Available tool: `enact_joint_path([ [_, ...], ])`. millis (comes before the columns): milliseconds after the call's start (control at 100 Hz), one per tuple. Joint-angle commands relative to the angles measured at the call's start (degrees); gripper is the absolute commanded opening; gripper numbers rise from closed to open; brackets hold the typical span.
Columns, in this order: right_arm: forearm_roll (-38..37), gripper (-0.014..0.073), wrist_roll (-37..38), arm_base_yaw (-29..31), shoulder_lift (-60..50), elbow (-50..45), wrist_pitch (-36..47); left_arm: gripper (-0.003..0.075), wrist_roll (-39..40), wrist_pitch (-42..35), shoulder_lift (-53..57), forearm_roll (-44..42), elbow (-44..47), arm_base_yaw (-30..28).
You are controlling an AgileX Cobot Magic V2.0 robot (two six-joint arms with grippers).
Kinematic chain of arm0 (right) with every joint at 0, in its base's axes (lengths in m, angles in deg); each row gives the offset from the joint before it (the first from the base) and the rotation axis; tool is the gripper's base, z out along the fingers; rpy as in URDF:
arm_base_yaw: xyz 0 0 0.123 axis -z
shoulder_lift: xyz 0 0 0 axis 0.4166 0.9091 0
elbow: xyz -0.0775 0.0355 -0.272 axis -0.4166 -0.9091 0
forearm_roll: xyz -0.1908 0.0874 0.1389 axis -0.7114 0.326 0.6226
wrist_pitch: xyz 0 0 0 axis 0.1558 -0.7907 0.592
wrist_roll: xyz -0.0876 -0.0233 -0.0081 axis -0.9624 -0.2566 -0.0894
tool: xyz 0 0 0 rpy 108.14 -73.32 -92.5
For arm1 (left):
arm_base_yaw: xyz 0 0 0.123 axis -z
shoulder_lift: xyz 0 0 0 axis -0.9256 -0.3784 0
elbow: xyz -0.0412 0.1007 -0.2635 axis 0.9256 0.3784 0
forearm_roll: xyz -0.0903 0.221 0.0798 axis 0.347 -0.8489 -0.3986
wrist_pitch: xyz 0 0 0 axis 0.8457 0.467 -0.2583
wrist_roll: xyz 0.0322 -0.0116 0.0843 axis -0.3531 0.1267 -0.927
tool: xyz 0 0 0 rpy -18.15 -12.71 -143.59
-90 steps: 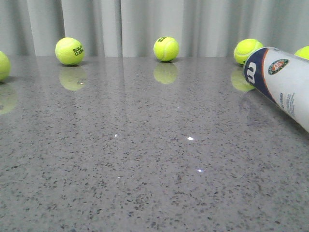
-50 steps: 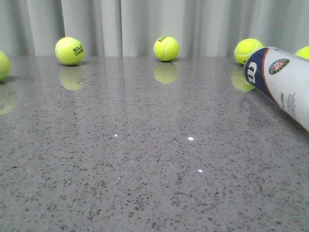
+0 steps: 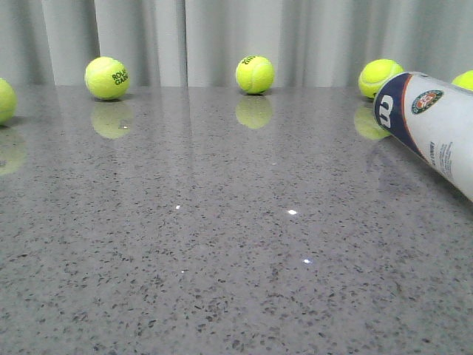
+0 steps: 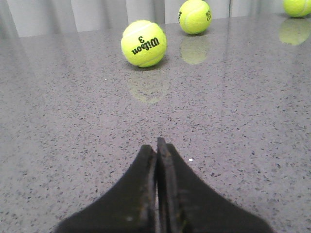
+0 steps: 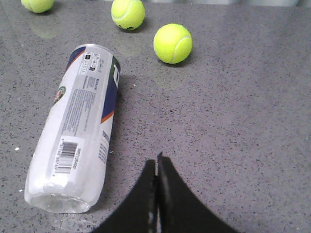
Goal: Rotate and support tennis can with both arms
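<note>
The tennis can (image 3: pixel 432 126) lies on its side at the right edge of the front view, its navy end with the white "W" and round badge pointing to the back left. It also shows in the right wrist view (image 5: pixel 77 131), lying flat, barcode side up. My right gripper (image 5: pixel 156 160) is shut and empty, over bare table beside the can and apart from it. My left gripper (image 4: pixel 156 143) is shut and empty over bare table, with no can in its view. Neither gripper shows in the front view.
Several yellow-green tennis balls lie along the back of the grey speckled table (image 3: pixel 222 244), before a pale curtain: one (image 3: pixel 107 78), one (image 3: pixel 254 74), one (image 3: pixel 380 77) just behind the can. A "Wilson 3" ball (image 4: pixel 144 43) lies ahead of my left gripper. Two balls (image 5: pixel 172 43) (image 5: pixel 128 13) lie beyond the can.
</note>
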Motion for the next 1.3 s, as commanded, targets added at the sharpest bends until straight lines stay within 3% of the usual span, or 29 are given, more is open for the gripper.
enact_joint_path([
  [0,1.4,-0.0047,-0.6,-0.1,7.0,7.3,0.4,-0.0019,0.4,-4.6,2.0,0.0,2.6,0.3],
  [110,6.2,0.0072,-0.9,-0.1,15.2,13.3,-4.2,-0.0019,0.4,-4.6,2.0,0.0,2.6,0.3],
  [160,7.9,0.0183,-0.9,-0.2,18.5,15.8,-5.8,-0.0019,0.4,-4.6,2.0,0.0,2.6,0.3],
  [280,8.8,0.0565,-0.9,-1.8,25.7,19.8,-7.8,-0.0019,0.4,-4.6,2.0,0.0,2.6,0.3],
  [330,8.8,0.0668,-0.9,-2.7,28.4,21.3,-8.1,-0.0019,0.4,-4.6,2.0,0.0,2.6,0.3],
  [420,8.8,0.063,-0.9,-4.5,33.5,23.8,-9.1,-0.0019,0.4,-4.6,2.0,0.0,2.6,0.3],
  [630,9.0,0.0631,0.4,-8.7,44.8,29.3,-10.1,-0.0019,0.4,-4.6,2.0,0.0,2.6,0.3],
  [1160,11.2,0.0629,1.5,-8.7,62.9,33.5,-9.1,-0.0019,0.4,-4.6,2.0,0.0,2.6,0.3],
  [1230,11.4,0.0569,1.5,-8.7,63.0,33.5,-9.7,-0.0019,0.4,-4.6,2.0,0.0,2.6,0.3],
  [1290,11.4,0.0456,1.5,-8.9,63.0,33.5,-9.9,-0.0019,0.4,-4.6,2.0,0.0,2.6,0.3],
])
